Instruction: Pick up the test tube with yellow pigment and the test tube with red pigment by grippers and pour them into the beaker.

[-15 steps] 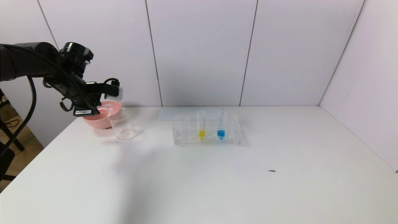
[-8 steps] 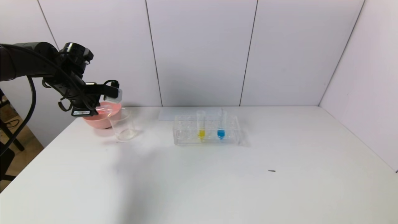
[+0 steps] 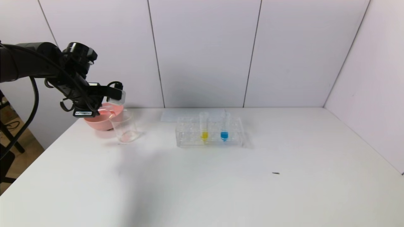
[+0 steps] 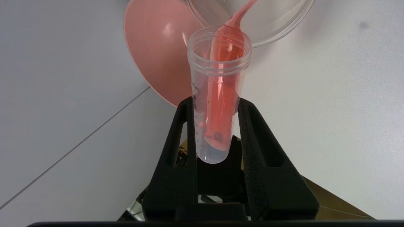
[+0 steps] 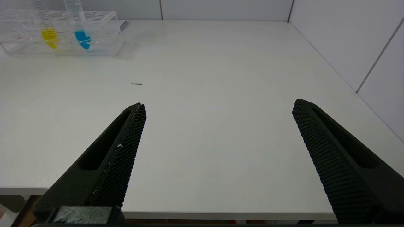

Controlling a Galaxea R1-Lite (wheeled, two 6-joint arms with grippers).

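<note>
The left gripper (image 4: 216, 105) is clamped on the test tube with red pigment (image 4: 218, 94), tipped over the beaker (image 3: 124, 127) so a thin red stream runs from the tube's mouth into it. The beaker stands just in front of a pink bowl (image 3: 94, 122) at the table's (image 3: 221, 183) far left. The test tube with yellow pigment (image 3: 204, 126) sits upright in the clear rack (image 3: 189, 134) (a blue tube (image 3: 224, 126) beside it). The right gripper (image 5: 217, 110) hangs spread wide at the table's near edge, holding nothing.

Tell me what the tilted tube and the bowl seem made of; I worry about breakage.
Tube: clear, probably plastic, with a threaded rim and printed marks. Bowl: opaque pink, smooth and glossy with a highlight, likely plastic; ceramic cannot be excluded.
</note>
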